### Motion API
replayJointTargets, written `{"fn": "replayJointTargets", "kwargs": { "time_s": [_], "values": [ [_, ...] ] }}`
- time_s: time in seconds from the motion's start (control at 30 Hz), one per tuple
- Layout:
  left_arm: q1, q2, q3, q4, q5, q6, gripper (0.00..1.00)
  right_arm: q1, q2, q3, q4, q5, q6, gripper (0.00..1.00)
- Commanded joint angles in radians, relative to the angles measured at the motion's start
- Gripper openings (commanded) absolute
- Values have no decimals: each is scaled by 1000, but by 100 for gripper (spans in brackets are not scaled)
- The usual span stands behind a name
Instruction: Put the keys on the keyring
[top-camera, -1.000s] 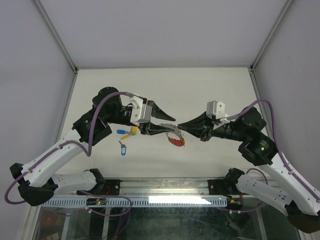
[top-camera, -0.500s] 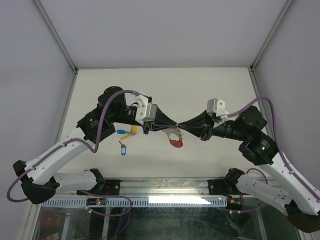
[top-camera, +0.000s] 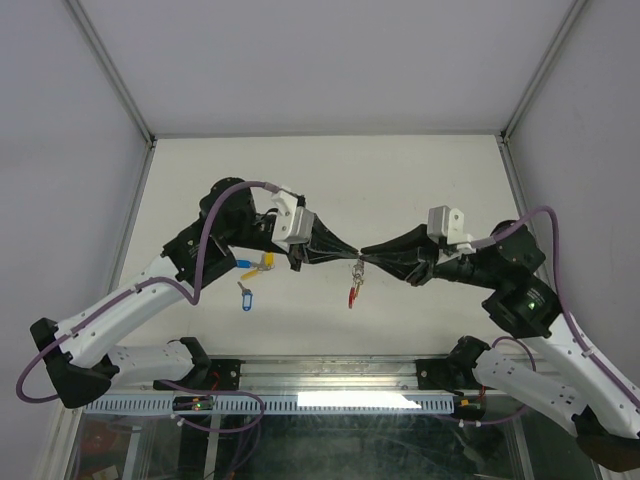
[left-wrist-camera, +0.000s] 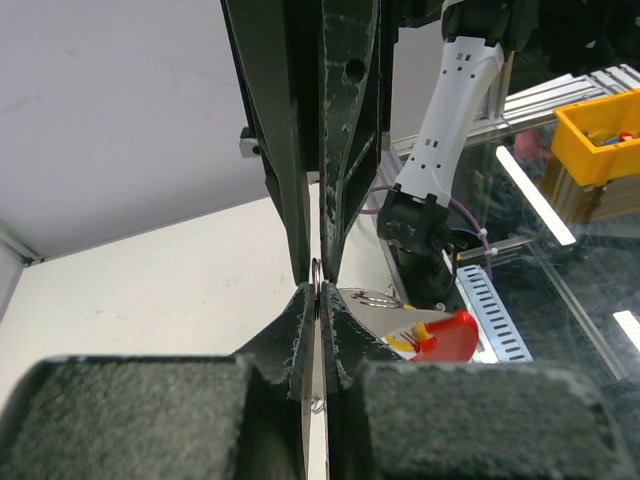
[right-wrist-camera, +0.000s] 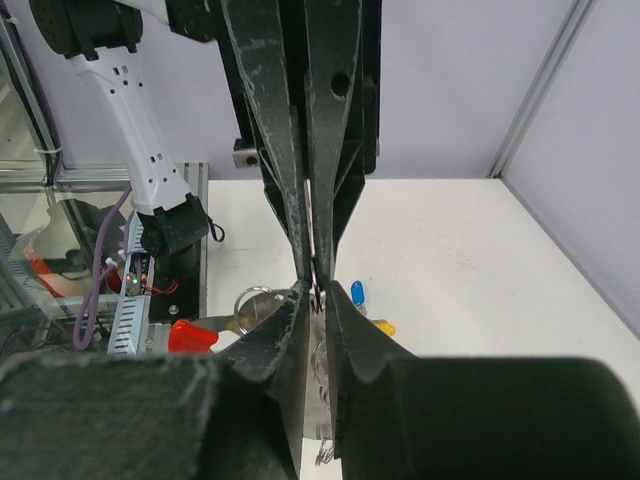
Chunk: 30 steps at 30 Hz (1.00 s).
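1. Top external view: shows the left gripper (top-camera: 350, 257) reaching in from nine o'clock and the right gripper (top-camera: 367, 254) from three o'clock, meeting tip to tip above the table (top-camera: 420, 180).
2. Places the keyring (top-camera: 352, 288) at six o'clock of that meeting point, hanging clear of the table, red crescent (top-camera: 351, 298) lowest.
3. Counts four loose keys (top-camera: 245, 298) on the table at nine o'clock of the keyring, well apart from it: two blue tags and two yellow (top-camera: 266, 261), the upper pair just beside the left wrist.
4. Counts also two purple cables (top-camera: 200, 225) and two white camera housings (top-camera: 297, 222), one per arm.
5. Hides the grip itself here, behind the black fingertips.
6. Left wrist view: shows the left pads pressed together on thin silvery metal, a metal ring (left-wrist-camera: 316, 270) standing at their tips, so clamped on the keyring.
7. Loses the table beyond at twelve o'clock, blocked by the right gripper's fingers.
8. Shows only here a yellow bit touching the red crescent at four o'clock, too small to tell whether a fifth key, and a yellow bin (left-wrist-camera: 600, 135) at two o'clock.
9. Right wrist view: shows a narrow slit between the right pads with silvery metal in it; cannot tell whether pinching or slack.
10. Shows here one blue and one yellow tag at four o'clock of the tips, the red crescent at eight o'clock.
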Motion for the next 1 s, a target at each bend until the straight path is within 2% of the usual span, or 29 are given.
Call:
{"fn": "replayJointTargets", "kwargs": {
  "time_s": [0.0, 0.57, 0.97],
  "values": [
    [-6, -26, -26, 158, 80, -63, 0, 4, -19, 2, 124, -38, 27, 15],
    [-5, -59, -132, 493, 151, -262, 0, 3, -68, -42, 219, -35, 74, 24],
    [-6, -50, -128, 522, 171, -288, 0, 3, -55, -60, 266, -94, 121, 28]
  ]
}}
